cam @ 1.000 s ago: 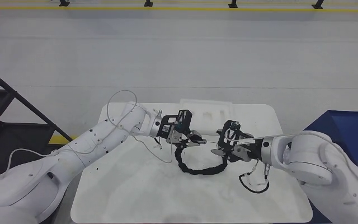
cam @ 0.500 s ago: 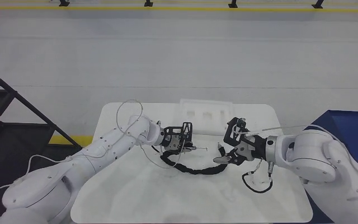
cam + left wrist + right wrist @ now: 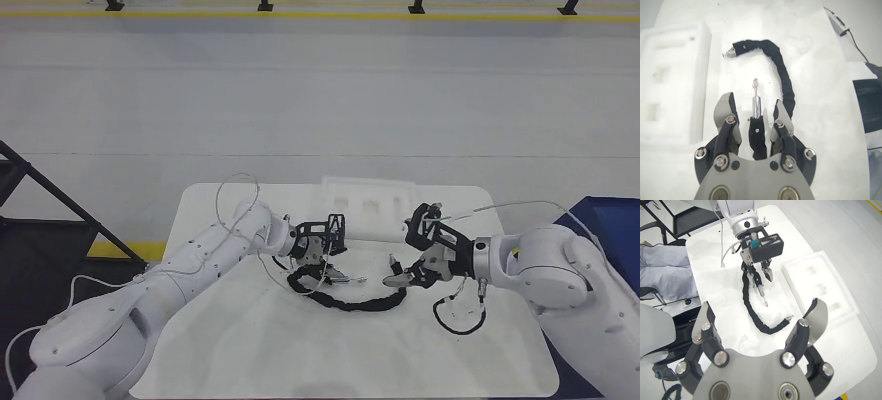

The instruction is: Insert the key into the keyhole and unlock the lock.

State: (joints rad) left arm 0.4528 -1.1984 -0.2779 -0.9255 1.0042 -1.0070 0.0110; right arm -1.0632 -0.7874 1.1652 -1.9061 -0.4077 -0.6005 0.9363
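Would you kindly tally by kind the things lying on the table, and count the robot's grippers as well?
cable lock, black: 1
key, in the lock's metal cylinder: 1
foam tray, white: 1
grippers, the left gripper and the right gripper, both open: 2
Total: 5

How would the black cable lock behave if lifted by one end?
Probably floppy: the cable lock lies in a loose curve, so its free length would likely sag. Its round metal plug might roll a little if pushed.
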